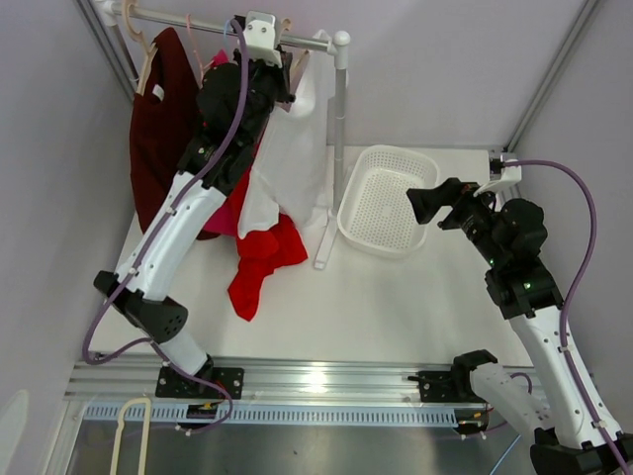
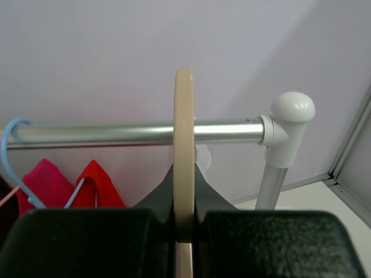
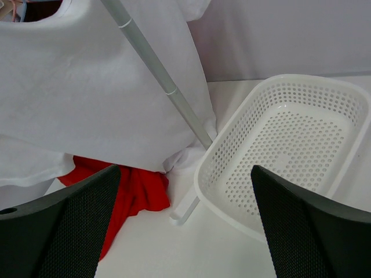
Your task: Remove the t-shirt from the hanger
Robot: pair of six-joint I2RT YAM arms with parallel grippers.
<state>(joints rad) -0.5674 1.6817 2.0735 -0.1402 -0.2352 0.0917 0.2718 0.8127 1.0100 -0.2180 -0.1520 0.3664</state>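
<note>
A white t-shirt (image 1: 292, 158) hangs from a cream hanger on the metal rail (image 1: 208, 22); it also fills the upper left of the right wrist view (image 3: 87, 87). My left gripper (image 1: 277, 61) is up at the rail, shut on the cream hanger's hook (image 2: 184, 145), which loops over the rail (image 2: 127, 133). My right gripper (image 1: 427, 205) is open and empty, held above the table beside the white basket (image 1: 386, 198), its fingers (image 3: 69, 226) pointing toward the shirt's lower hem.
A dark red shirt (image 1: 163, 129) and a pink one hang on the rail's left. A red garment (image 1: 262, 262) trails onto the table under the white shirt. The rack's white post (image 1: 339, 129) and foot stand between shirt and basket (image 3: 290, 145). A loose hanger (image 1: 129, 435) lies at the near edge.
</note>
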